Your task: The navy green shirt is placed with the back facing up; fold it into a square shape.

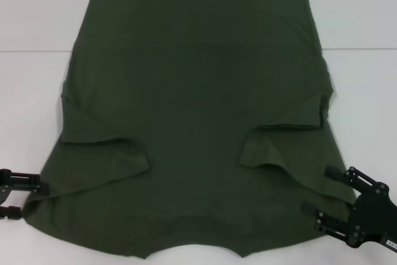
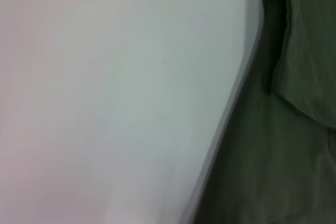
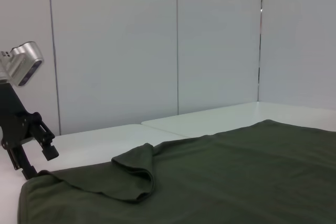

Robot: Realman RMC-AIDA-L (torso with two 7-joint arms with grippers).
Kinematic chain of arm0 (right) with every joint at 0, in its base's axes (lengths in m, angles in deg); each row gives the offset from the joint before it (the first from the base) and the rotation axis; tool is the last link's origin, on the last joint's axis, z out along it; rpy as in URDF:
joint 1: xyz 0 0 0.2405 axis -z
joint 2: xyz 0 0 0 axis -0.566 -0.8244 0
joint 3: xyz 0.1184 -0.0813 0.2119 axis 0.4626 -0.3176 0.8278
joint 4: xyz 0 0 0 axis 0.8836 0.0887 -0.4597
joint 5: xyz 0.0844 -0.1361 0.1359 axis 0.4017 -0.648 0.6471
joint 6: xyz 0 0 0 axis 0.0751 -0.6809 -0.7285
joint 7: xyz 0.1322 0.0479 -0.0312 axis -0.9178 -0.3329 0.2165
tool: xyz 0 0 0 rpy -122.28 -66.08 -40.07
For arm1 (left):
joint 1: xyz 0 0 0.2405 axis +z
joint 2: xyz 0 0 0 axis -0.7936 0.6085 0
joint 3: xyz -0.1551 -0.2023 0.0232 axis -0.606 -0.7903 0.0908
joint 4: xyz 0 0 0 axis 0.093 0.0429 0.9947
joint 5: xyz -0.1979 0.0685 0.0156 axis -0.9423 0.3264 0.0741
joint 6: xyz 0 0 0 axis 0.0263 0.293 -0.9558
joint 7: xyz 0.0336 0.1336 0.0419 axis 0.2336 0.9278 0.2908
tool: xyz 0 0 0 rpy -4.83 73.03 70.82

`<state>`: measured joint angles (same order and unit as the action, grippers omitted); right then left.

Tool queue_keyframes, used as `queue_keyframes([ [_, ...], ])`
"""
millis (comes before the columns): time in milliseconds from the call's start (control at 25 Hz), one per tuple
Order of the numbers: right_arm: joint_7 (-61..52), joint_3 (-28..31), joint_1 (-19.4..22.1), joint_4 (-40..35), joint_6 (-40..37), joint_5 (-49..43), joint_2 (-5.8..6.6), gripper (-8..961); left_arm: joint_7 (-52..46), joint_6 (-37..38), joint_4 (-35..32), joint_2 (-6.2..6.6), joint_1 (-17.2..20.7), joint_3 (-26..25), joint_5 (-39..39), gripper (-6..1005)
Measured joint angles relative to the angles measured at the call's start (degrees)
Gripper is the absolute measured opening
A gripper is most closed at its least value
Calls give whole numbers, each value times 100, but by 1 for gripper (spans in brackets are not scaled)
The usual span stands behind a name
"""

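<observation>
The navy green shirt (image 1: 198, 91) lies flat on the white table, plain side up, with its collar edge nearest me and its hem at the far side. Both sleeves are folded inward over the body: the left sleeve (image 1: 118, 156) and the right sleeve (image 1: 273, 150). My left gripper (image 1: 31, 200) stands open at the shirt's near left corner, and the right wrist view shows it (image 3: 37, 156) with one finger at that corner. My right gripper (image 1: 316, 188) is open at the near right edge, its fingertips over the cloth. The left wrist view shows the shirt's edge (image 2: 273, 156) against the table.
The white table (image 1: 37, 17) shows bare on both sides of the shirt, with a seam line (image 1: 31, 51) across it. Pale wall panels (image 3: 157, 40) stand behind the table in the right wrist view.
</observation>
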<state>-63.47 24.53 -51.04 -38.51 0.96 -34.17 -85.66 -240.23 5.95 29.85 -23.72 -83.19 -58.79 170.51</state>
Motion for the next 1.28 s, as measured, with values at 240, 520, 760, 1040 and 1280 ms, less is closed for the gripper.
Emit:
queue_keyframes([
  [240,0,0,14,0,-47,-1,0,858,0,-34,4,-45,-7,0,0,874],
  [520,0,0,41,0,-59,0,0,857,0,-42,16,-95,-73,0,-14,875],
  [760,0,0,58,0,-96,0,0,857,0,-43,45,-114,-101,-8,-25,875],
  [1040,0,0,63,0,-113,-21,0,857,0,-42,170,-163,-187,-24,-52,875],
  [1280,0,0,93,0,-128,-27,0,857,3,-12,177,-211,-304,-36,-59,874],
])
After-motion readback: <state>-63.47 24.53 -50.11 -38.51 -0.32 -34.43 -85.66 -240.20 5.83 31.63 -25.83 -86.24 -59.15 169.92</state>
